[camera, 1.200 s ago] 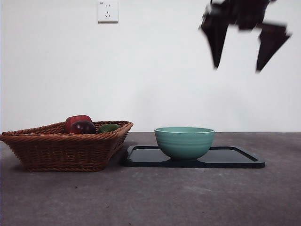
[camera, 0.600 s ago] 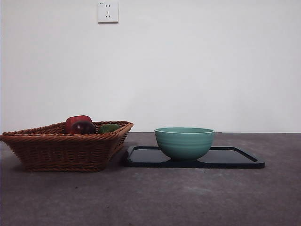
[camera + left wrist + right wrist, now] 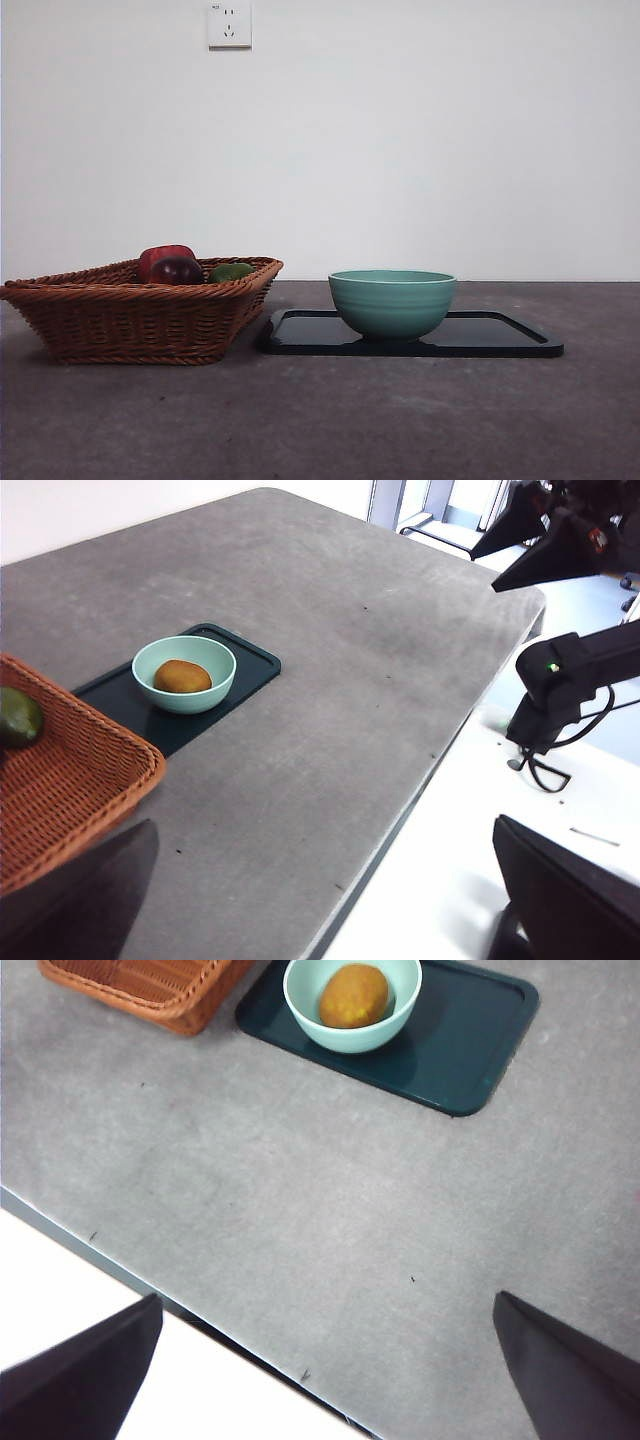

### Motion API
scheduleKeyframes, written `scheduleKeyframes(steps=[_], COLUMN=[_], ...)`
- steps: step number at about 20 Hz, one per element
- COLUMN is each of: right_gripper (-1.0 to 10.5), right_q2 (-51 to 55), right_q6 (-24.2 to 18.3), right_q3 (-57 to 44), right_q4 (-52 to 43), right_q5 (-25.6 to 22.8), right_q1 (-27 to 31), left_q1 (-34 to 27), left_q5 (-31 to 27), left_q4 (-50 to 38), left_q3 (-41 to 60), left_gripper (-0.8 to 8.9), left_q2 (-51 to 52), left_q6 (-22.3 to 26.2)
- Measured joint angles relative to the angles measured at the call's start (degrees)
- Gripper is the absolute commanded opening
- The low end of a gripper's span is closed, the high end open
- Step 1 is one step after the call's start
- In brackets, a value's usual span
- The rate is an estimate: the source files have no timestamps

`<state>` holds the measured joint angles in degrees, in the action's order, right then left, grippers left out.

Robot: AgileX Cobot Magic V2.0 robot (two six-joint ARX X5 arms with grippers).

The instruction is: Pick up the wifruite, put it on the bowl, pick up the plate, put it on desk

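Front view, left to right: your wicker basket (image 3: 140,310) sits lower left, holding a dark red fruit (image 3: 176,269) and a green fruit (image 3: 231,271). At centre, the bowl (image 3: 392,303) stands on the dark tray (image 3: 500,335) — the wifruite (image 3: 353,995) lies inside it. Both grippers hang high with jaws spread wide, gripping nothing — left gripper (image 3: 320,900), right gripper (image 3: 330,1370).

Desk (image 3: 400,420) in front of basket and tray: bare, open to approach. Bowl (image 3: 392,302) stands on the dark tray (image 3: 500,335) toward its basket end; wifruite (image 3: 353,995) lies inside, bowl mouth open from above. Wicker basket (image 3: 130,315) sits just beside the tray's end, narrow gap between them. Tray's other half carries nothing. Desk beyond that end is bare.
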<state>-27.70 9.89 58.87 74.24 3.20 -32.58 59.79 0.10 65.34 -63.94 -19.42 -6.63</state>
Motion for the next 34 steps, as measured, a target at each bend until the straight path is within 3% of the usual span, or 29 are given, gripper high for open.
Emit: scheduleKeyframes(steps=[10, 15, 23, 29, 34], right_gripper=[5.7, 5.7, 5.7, 5.7, 5.7], right_q2=[0.8, 0.8, 0.8, 0.8, 0.8], right_q6=[0.0, 0.0, 0.0, 0.0, 0.0], right_q3=[-0.1, -0.1, -0.1, -0.1, -0.1], right_q4=[-3.5, -4.6, -4.6, -7.5, -7.9], right_q5=[0.0, -0.2, -0.2, -0.2, -0.2], right_q1=[0.0, 0.0, 0.0, 0.0, 0.0], left_q1=[0.0, 0.0, -2.2, -6.2, -9.5], left_q5=[-5.0, -8.7, -8.9, -6.9, -4.2], left_q4=[-5.4, -15.0, -29.7, -25.7, -18.5], left_q3=[0.0, 0.0, -0.6, -13.0, -24.9], left_gripper=[5.57, 5.57, 5.57, 5.57, 5.57], left_q2=[-4.3, -15.3, -37.3, -55.2, -69.2], left_q6=[-8.1, -10.0, -14.2, -16.4, -15.2])
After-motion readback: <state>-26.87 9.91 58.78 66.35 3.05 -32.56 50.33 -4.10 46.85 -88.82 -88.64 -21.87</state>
